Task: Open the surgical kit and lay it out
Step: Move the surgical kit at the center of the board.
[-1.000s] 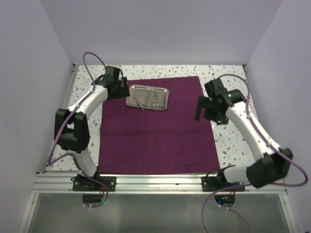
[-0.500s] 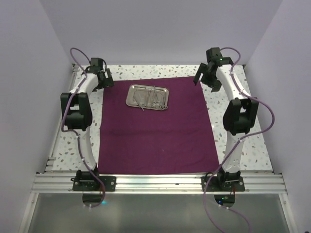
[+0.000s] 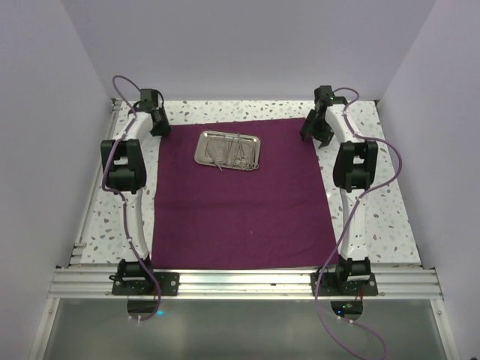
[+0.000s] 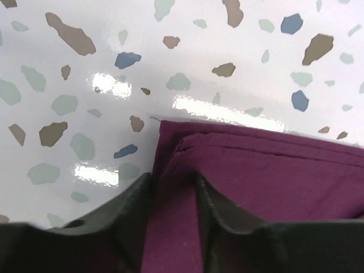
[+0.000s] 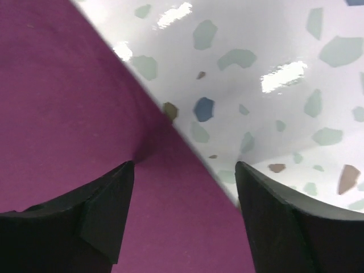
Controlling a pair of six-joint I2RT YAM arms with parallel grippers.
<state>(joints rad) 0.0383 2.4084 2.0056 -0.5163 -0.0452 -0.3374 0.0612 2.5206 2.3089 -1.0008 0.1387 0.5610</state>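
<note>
Speckled tabletop [image 3: 375,217] between pale walls carries the kit in the overhead view. The purple cloth [image 3: 240,217] lies spread flat, the steel tray [image 3: 229,149] sits on its far half, and the slim instruments [image 3: 227,154] are heaped inside the tray, none laid out yet. The left pincer [image 3: 159,124] sits at the cloth's far left corner and the right pincer [image 3: 310,129] at the far right corner, both low to the surface. The tray rests on that same far half, so if the corners are lifted or tugged I judge it could slide or tip and spill its tools. From the left wrist, the left pincer [image 4: 173,190] stands narrow, its fingers [image 4: 131,207] either side of a doubled fold at the cloth's corner [image 4: 256,170]; whether they truly bite I cannot tell. A hold on the upper layer alone would likely slip out, or drag the fold about rather than flatten it. From the right wrist, the right pincer [image 5: 185,170] is wide and holds nothing. It straddles the cloth's edge, one finger over purple [image 5: 68,102] and the other over bare tabletop [image 5: 267,114], with a small pucker beside the finger on the cloth. Closing from there may scrape the hard surface and catch only a thin lip of fabric, and an uneven pull between the two sides would skew the sheet.
</note>
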